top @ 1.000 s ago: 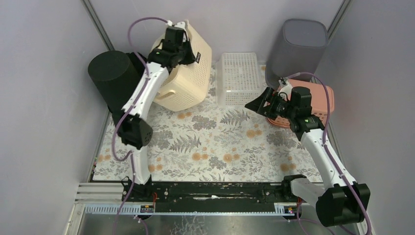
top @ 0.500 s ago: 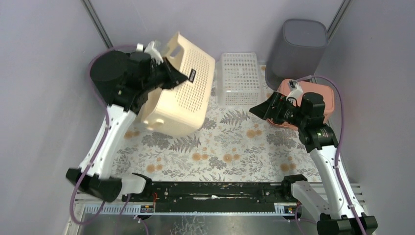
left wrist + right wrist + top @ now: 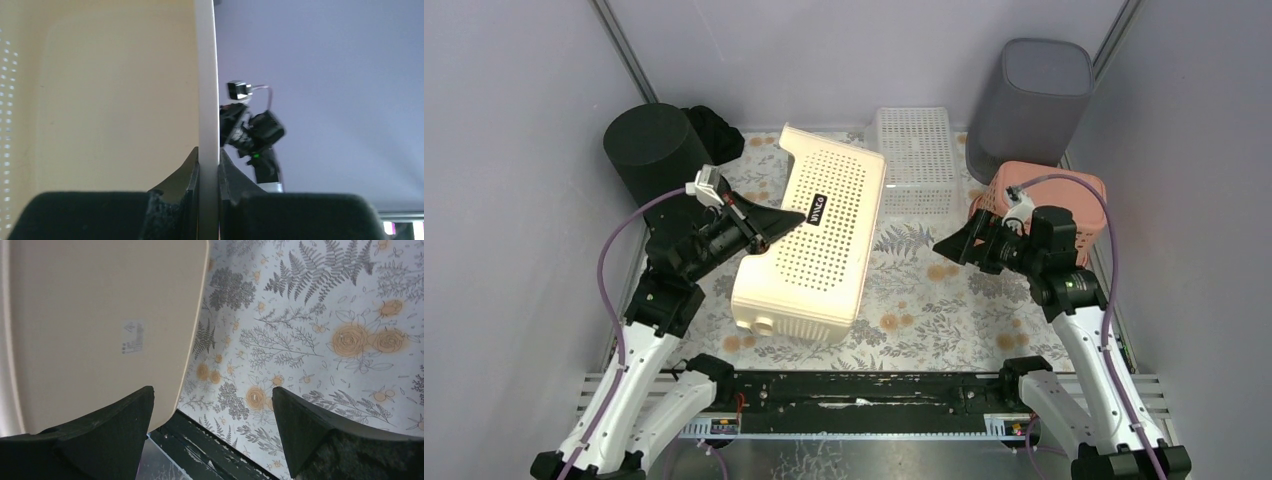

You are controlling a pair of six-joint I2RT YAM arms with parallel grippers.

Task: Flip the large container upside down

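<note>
"Left hand (image 3: 784, 216) is clamped on the container (image 3: 824, 260) wall. The container's tipped on its side mid-tabletop (image 3: 924, 300), long axis near to far."

"Right hand (image 3: 954, 240)?"

"Spread wide, near the base, touching nothing. The mouth faces left, hidden from above, and I can't tell if its rim's grounded."

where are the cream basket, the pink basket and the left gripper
cream basket (image 3: 824, 265): top external view, on its perforated side wall
pink basket (image 3: 1072, 195): top external view, on its top near the far edge
left gripper (image 3: 208, 167): left wrist view, between the fingertips pinching the cream basket's wall
</note>
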